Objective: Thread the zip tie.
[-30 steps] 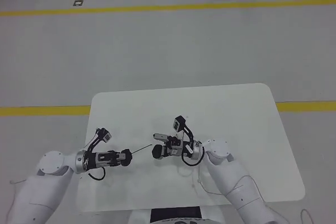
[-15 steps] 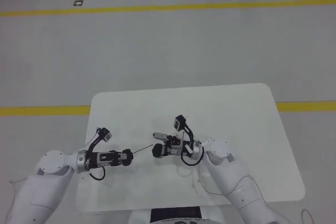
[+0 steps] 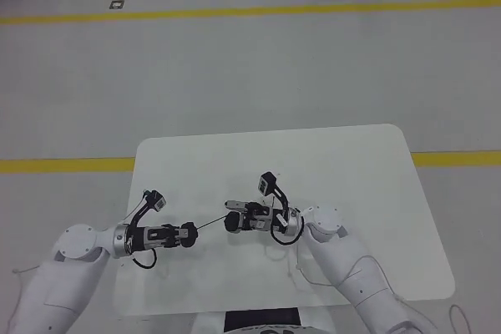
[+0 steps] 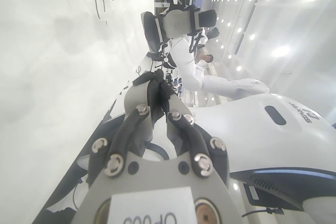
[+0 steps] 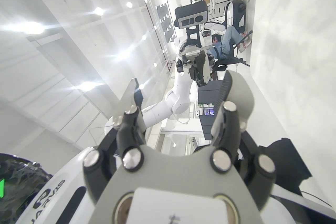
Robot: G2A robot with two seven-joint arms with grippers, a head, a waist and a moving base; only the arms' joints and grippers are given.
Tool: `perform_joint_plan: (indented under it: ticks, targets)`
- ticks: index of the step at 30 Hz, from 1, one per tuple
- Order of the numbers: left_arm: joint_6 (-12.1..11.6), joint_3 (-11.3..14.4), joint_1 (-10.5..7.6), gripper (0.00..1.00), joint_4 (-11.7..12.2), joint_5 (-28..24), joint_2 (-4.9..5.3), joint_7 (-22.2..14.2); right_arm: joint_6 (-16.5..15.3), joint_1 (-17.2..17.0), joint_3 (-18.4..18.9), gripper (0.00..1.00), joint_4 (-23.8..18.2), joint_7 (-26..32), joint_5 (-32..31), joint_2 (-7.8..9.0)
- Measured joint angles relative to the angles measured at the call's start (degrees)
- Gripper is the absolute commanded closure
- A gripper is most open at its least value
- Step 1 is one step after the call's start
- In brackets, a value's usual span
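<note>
The jaws of the left arm (image 3: 142, 239) are recorded as closed on one end of the zip tie (image 3: 209, 225), which is held as a thin dark strand over the desk (image 3: 342, 159), above the desk's middle and nearer its robot-side edge than its far edge; the jaws of the right arm (image 3: 326, 224) are observed spread open with nothing gripped, likewise over the desk's middle. The strand's free end is seen at the open right jaws; whether contact is made there cannot be told.
</note>
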Motion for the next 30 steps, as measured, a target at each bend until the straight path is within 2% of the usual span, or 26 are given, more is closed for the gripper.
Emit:
perform_joint_plan:
  ticks: [12,15,30]
  targets:
    - [0.0,0.0,0.0,1.0,0.0,0.0,0.0,0.0,-2.02,1.24,-1.6,0.68,3.94,0.0,2.12,0.37]
    - [0.0,0.0,0.0,1.0,0.0,0.0,0.0,0.0,-2.54,1.57,-1.96,0.75,4.52,-0.38,2.43,0.43]
    - [0.0,0.0,0.0,1.0,0.0,0.0,0.0,0.0,-4.55,2.89,-3.75,0.85,6.56,-1.44,3.9,0.71]
